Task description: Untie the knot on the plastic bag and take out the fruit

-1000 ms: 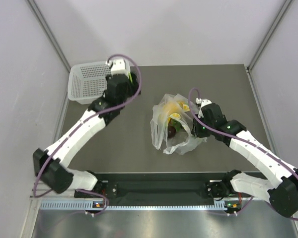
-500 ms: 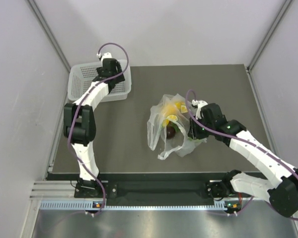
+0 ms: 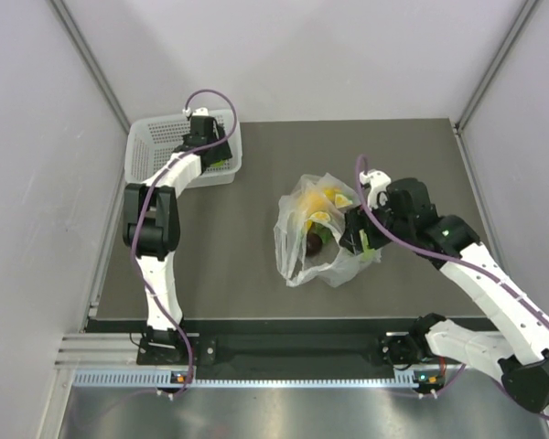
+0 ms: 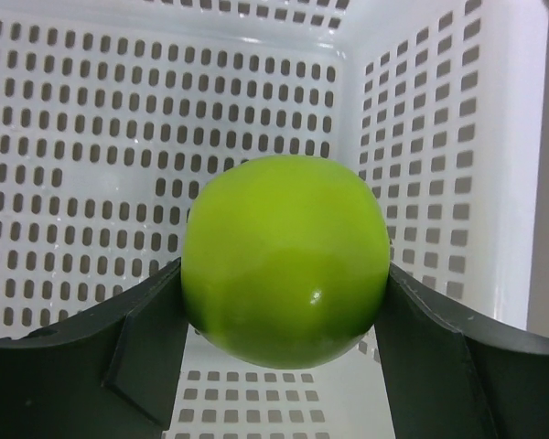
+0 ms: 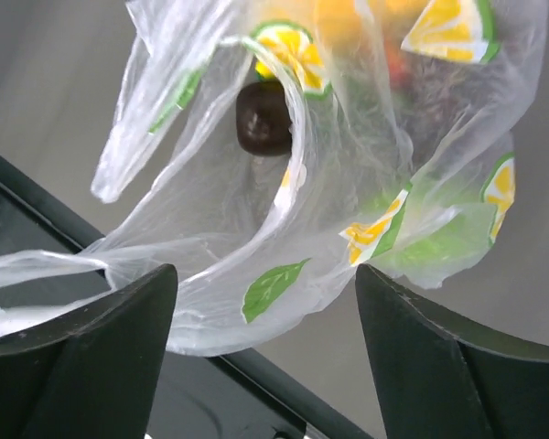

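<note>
The transparent plastic bag (image 3: 325,233) with lemon and leaf prints lies mid-table, its mouth slack. Inside show a dark purple fruit (image 5: 263,117), orange-yellow fruit (image 3: 316,197) and something green (image 5: 430,247) behind the film. The knot is not in view; a loose strip of film (image 5: 37,274) trails left. My right gripper (image 3: 359,236) is open at the bag's right side, with bag film (image 5: 284,210) hanging in front of the wide jaws (image 5: 265,274). My left gripper (image 3: 210,151) is inside the white basket (image 3: 156,151), shut on a round green apple (image 4: 285,261).
The perforated basket wall (image 4: 91,110) surrounds the apple on the far and right sides. The dark table (image 3: 238,274) runs between basket and bag. Grey walls enclose the table at left, back and right.
My right gripper has opened and let go of the bag film, rising slightly. The left arm has folded back and lowered the apple into the basket.
</note>
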`<state>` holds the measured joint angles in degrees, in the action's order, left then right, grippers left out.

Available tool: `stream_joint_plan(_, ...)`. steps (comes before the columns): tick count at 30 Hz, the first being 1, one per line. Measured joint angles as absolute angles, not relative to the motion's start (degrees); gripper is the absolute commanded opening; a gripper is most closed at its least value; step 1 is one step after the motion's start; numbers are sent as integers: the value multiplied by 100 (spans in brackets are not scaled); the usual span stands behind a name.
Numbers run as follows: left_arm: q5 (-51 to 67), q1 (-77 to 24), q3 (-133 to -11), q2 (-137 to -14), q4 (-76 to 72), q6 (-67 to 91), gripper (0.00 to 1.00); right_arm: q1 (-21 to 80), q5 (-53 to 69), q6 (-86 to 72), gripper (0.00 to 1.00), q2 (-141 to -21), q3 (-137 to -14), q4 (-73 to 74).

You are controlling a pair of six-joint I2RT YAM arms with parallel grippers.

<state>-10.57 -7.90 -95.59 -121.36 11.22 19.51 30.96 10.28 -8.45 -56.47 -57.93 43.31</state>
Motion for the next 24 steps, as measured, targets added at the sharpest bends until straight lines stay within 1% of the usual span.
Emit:
stream_joint_plan(2, -1026, -790, -9376, -12079, 1026, 1959, 59, 3096, 1035, -718, 86, -5682, -5981, 4453)
stream_joint_plan(3, -1024, -792, -9236, -12027, 1011, 1964, 66, 3096, 1028, -648, 88, -5714, -6080, 4506)
stream_joint_plan(4, -1024, -790, -9115, -11972, 1017, 1975, 69, 3096, 996, -582, 92, -5767, -6191, 4560)
stream_joint_plan(7, -1020, -790, -8759, -11786, 1039, 1997, 78, 3096, 659, -408, 96, -6104, -6652, 4672)
stream_joint_plan(10, -1009, -790, -8519, -11509, 1092, 2045, 81, 3087, 189, -259, 97, -6777, -7295, 4692)
stream_joint_plan(14, -934, -790, -8173, -10792, 1201, 2169, 87, 2965, -325, -60, 98, -7909, -7918, 4554)
stream_joint_plan(19, -790, -845, -7802, -9695, 1361, 2290, 89, 2722, -543, 108, 98, -9011, -8221, 4480)
stream_joint_plan(24, -467, -952, -7286, -8560, 1435, 2438, 90, 2665, -598, 257, 98, -9476, -8248, 4445)
